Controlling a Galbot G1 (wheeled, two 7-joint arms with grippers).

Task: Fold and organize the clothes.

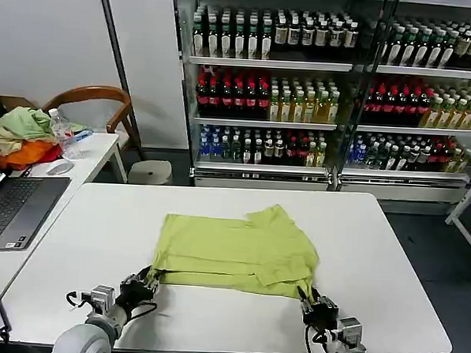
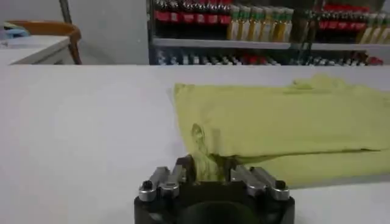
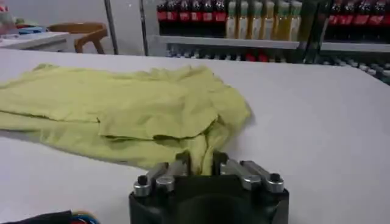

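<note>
The lime yellow-green T-shirt (image 1: 235,252) lies partly folded on the white table (image 1: 373,255), near its front half. My left gripper (image 1: 145,282) is shut on the shirt's near left corner, and bunched fabric (image 2: 207,165) sits between its fingers (image 2: 183,167). My right gripper (image 1: 311,301) is shut on the near right corner, with a pinched fold of the shirt (image 3: 201,152) caught between its fingers (image 3: 181,163). Both grippers sit low at the shirt's near edge. A sleeve (image 1: 273,218) sticks up at the shirt's far right.
A laptop (image 1: 13,208) lies on the side table at the left, with a water bottle (image 1: 62,132) and a pale green and orange garment heap (image 1: 20,137) behind it. A wooden chair (image 1: 97,98) and drink shelves (image 1: 319,86) stand beyond.
</note>
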